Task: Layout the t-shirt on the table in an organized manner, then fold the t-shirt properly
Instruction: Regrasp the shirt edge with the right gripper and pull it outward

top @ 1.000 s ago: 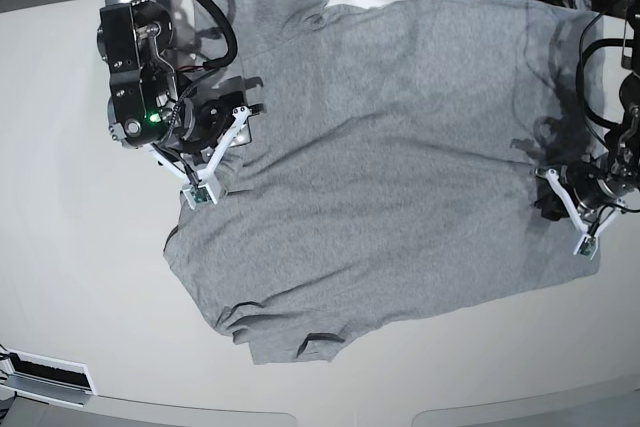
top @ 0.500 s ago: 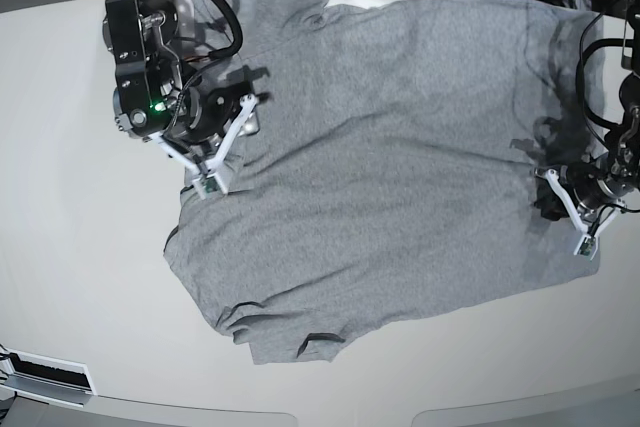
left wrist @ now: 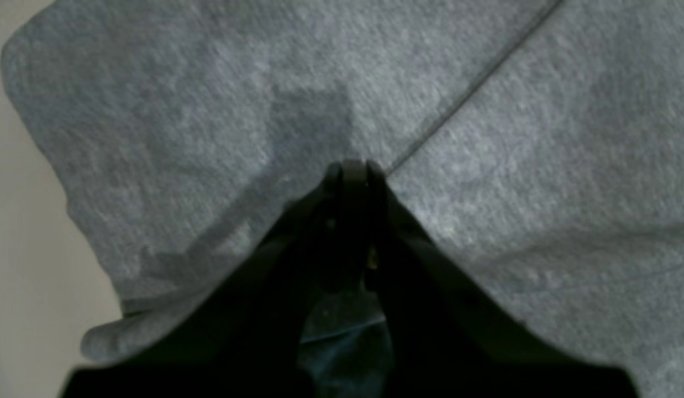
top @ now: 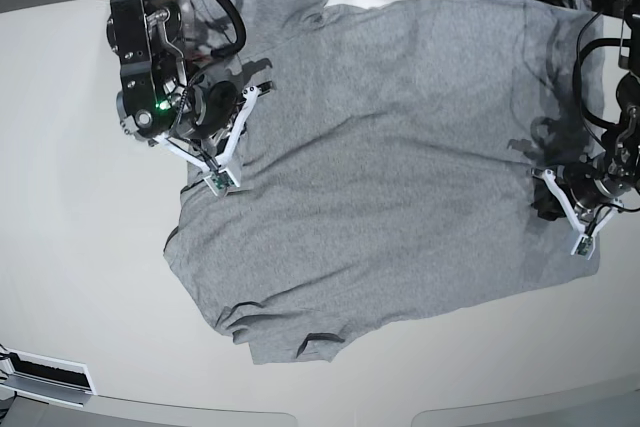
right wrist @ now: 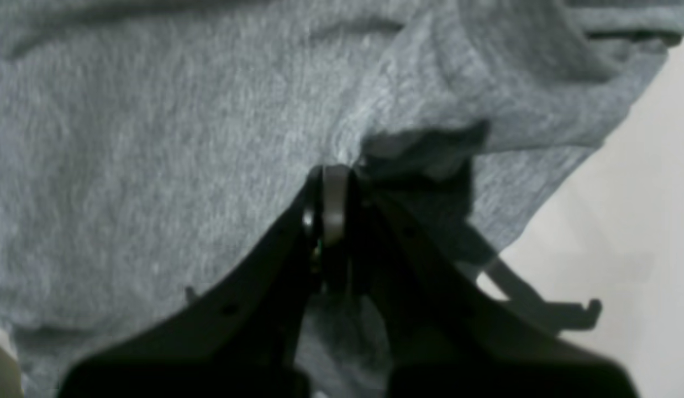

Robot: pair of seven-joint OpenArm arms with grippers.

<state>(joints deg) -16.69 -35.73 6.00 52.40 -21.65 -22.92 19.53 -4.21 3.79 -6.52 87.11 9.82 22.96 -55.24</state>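
The heather-grey short-sleeved knit t-shirt [top: 390,147] lies spread, plain side up, across the glossy cream-white surface [top: 70,277], its far edge hanging toward the clutter of cables behind. The right hand [right wrist: 342,171] is closed, and its wrist view shows a raised fold of the shirt's edge pinched at the tips; the left hand [left wrist: 353,168] is also closed, pressed into the cloth beside a seam, though whether fabric is actually caught there cannot be told. The risk, as a judgement, is a thin grip: a pinch of one layer could slip as the arms pull, or drag the whole shirt sideways and bunch it. The base view shows the rumpled near hem and both arms' placement at opposite sides; only the wrist views show the tips meeting the cloth.
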